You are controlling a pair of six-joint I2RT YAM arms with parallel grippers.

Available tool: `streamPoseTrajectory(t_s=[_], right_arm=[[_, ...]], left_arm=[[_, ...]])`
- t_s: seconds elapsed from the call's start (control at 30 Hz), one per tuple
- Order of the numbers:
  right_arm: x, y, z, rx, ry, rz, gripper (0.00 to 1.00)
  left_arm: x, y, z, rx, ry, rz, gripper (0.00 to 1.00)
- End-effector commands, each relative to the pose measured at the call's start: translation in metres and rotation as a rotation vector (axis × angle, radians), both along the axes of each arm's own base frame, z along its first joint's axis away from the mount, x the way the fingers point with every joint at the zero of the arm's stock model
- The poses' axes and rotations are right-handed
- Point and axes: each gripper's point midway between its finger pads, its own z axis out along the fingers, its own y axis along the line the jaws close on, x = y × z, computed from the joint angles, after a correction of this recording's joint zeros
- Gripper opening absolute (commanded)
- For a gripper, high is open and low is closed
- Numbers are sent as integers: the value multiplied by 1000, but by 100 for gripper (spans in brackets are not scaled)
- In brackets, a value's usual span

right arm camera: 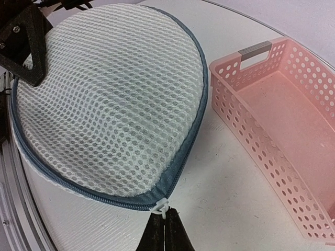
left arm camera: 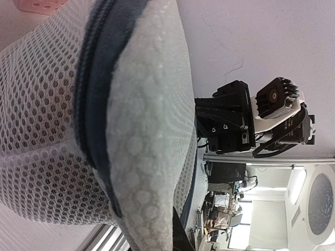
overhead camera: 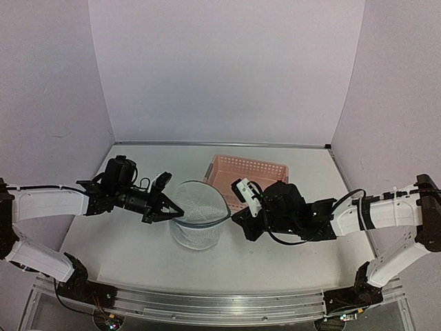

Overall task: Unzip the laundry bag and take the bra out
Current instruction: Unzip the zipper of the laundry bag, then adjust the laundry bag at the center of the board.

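Pinching zip pull (right arm camera: 161, 208) with right tool (right arm camera: 162, 232), clamped tight, at bag's (right arm camera: 110, 99) right edge, mid-tabletop (overhead camera: 124, 255). Left tool (overhead camera: 167, 207) on left rim, pinching it. Zipped where visible; unzipping, bra removal left.

One laundry bag (overhead camera: 198, 207), one pink basket (overhead camera: 251, 169)

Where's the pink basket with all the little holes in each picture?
Top external: the pink perforated plastic basket sits just right of centre, toward the back of the table.
Left wrist: only a pink sliver shows, in the top left corner.
Right wrist: it fills the right side and is empty.
Shared landmark: the round white mesh bag with a blue-grey zip rim is next to the basket in every view.
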Motion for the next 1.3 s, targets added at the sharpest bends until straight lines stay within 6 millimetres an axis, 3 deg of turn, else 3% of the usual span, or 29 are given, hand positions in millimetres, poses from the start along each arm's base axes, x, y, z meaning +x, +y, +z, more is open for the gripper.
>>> streamPoseTrajectory(t_s=[0.0,0.17,0.47,0.7,0.83,0.97,1.1,1.27], right_arm=[[28,-4,7,-17,-46,-59,0],[20,2,9,20,-20,-22,0],[-17,-6,9,57,17,-2,0],[-39,3,-2,50,76,-21,0],[-39,11,-1,62,108,-76,0],[-34,20,-4,78,144,-140,0],[-27,32,-6,90,181,-202,0],[-21,41,-8,102,206,-248,0]], left_arm=[[-6,-5,9,-9,-46,-90,0],[4,-8,3,42,-69,-96,0],[43,-12,-5,142,-94,-35,7],[71,-12,-2,187,-119,-13,27],[91,-6,-9,239,-110,27,37],[111,14,-13,346,-112,122,49],[112,33,-10,414,-115,204,57],[93,52,-3,418,-83,288,64]])
